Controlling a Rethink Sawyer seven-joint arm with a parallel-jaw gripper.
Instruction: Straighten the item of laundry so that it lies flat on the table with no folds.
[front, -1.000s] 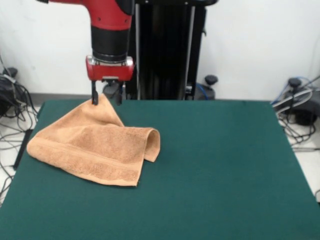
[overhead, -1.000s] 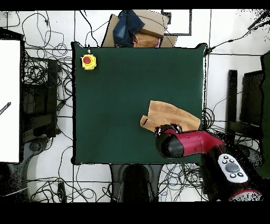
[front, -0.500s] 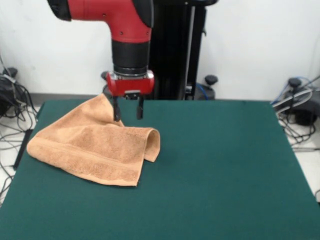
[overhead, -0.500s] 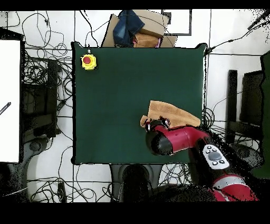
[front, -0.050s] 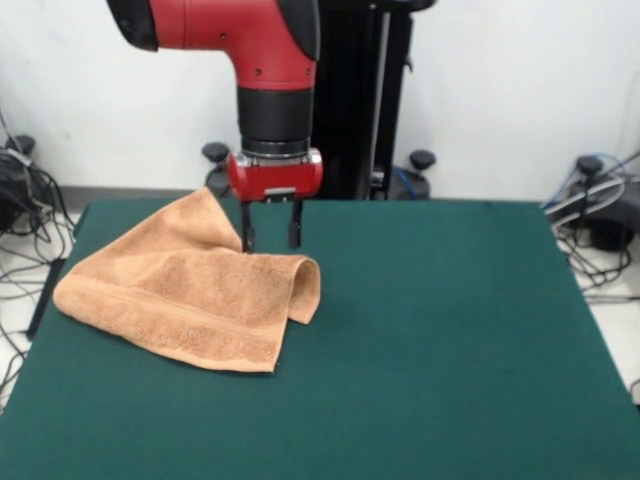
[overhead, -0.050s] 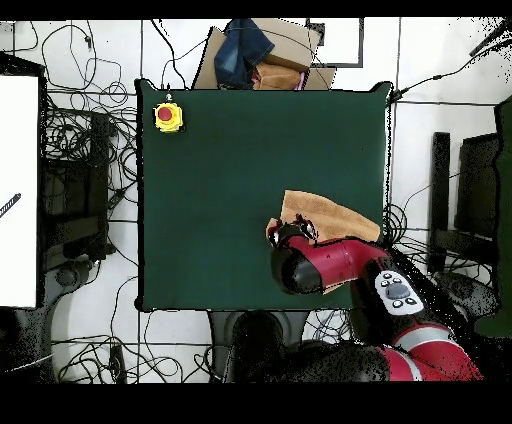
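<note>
While the peach-orange terry hand towel (front, -0.050s: 190, 295) lay folded over on itself near one corner of the large dark green table (front, -0.050s: 440, 340), its doubled flap rolled along one side, the step in hand looked like choosing a fresh grasp. The red and black arm's gripper (front, -0.050s: 270, 228) hung above the fold's far end, its two black fingers (front, -0.050s: 247, 230) parted by a modest gap, holding nothing and apparently clear of the cloth. The next move probably called for descending, pinching the top layer, and drawing it outward across the table.
</note>
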